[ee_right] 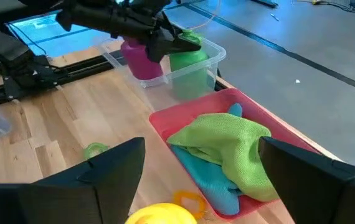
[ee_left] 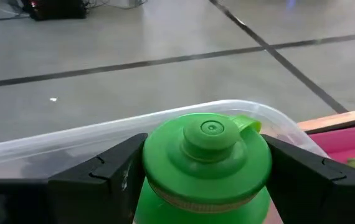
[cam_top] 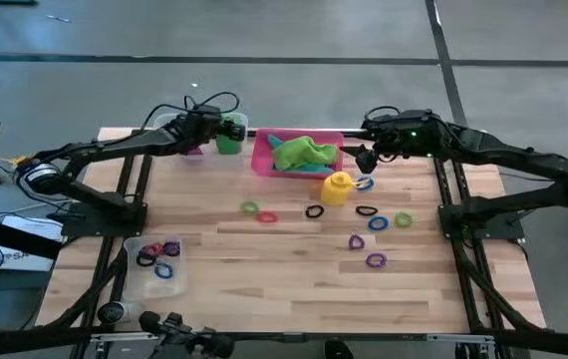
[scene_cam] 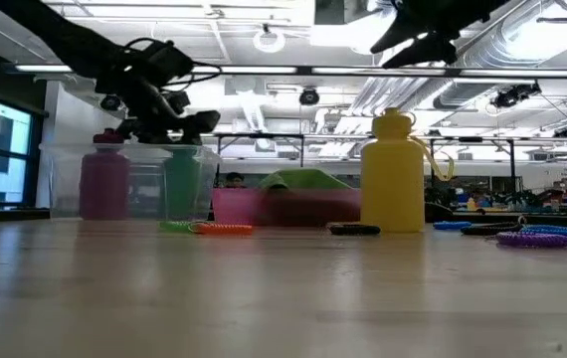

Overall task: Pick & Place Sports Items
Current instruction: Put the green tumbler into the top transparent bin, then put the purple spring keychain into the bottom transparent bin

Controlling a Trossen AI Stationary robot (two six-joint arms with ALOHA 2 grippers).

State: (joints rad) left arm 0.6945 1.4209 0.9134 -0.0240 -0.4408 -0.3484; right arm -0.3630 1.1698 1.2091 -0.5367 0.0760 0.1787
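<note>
A green bottle point(ee_left: 205, 162) stands upright in a clear tub point(ee_left: 84, 140) at the table's far edge, beside a purple bottle point(ee_right: 141, 57). My left gripper point(cam_top: 226, 130) is shut on the green bottle. A yellow bottle point(cam_top: 338, 186) stands on the table near a pink tray point(cam_top: 262, 160). The tray holds a green cloth point(cam_top: 304, 152) lying over a teal cloth point(ee_right: 210, 182). My right gripper point(ee_right: 202, 146) hangs open above the tray's right end, touching nothing. Coloured rings point(cam_top: 376, 221) lie scattered on the wood. My left gripper pinches the green bottle between its two fingers point(ee_left: 112, 171), one on each side of the wide lid point(ee_left: 159, 168) at the bottle's top. The fingers come slanting down from the table's left. The bottle is upright inside the tub; whether its base rests on the tub's floor I cannot tell.
A second clear tub point(cam_top: 156, 261) with several rings sits near the table's front left. Rings also lie in front of the tray point(cam_top: 260, 211) and toward the right point(cam_top: 376, 260). The arms' black frames run along both table sides.
</note>
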